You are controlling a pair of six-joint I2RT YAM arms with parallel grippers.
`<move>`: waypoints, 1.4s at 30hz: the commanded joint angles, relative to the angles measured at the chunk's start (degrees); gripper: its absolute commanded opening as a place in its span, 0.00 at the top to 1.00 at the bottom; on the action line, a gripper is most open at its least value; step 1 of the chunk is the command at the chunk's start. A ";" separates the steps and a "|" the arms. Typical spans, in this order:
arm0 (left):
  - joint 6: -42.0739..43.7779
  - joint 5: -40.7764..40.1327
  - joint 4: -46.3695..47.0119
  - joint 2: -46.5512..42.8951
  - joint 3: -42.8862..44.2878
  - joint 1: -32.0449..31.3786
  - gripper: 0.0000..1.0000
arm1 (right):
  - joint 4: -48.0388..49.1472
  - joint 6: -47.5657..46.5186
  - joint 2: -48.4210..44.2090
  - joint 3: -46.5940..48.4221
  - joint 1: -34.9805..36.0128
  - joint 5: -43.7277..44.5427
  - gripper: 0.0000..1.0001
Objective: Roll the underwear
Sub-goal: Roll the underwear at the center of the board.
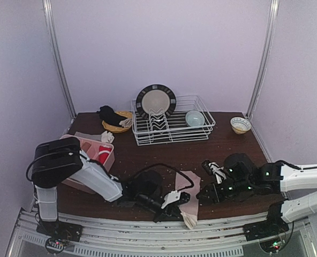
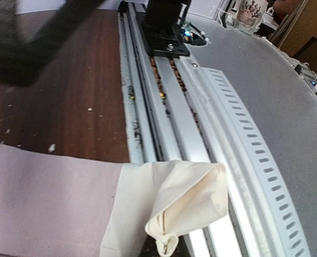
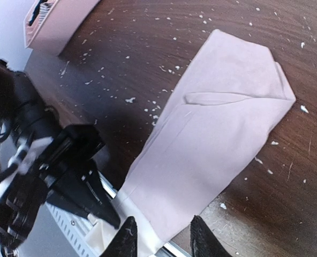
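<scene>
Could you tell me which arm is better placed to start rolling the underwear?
Probably left: the left gripper is shut on the bunched waistband end of the underwear, while the right gripper hangs open above it, holding nothing.

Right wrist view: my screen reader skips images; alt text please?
Folded pale pink underwear lies flat on a dark table, its near end between the fingers of the open right pincer. The left pincer is shut on its cream waistband.

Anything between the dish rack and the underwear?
Top view: bare, speckled tabletop between dish rack and underwear, except a black cable looping at the underwear's far end.
</scene>
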 commanded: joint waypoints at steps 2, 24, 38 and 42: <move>-7.31 -0.07 -0.25 -1.97 -0.90 -2.07 1.00 | 3.01 1.15 6.75 1.64 2.34 5.99 0.71; -15.44 -5.57 -10.91 -2.02 5.39 -1.94 1.00 | 12.88 2.43 21.65 -1.90 5.45 4.54 0.90; -20.35 -8.50 -11.33 -5.53 4.06 0.87 1.00 | 13.35 3.91 22.28 -3.46 5.49 7.08 0.93; -20.46 -10.41 -14.63 -5.47 5.74 1.24 1.00 | 13.85 4.21 22.67 -3.69 5.45 7.07 0.94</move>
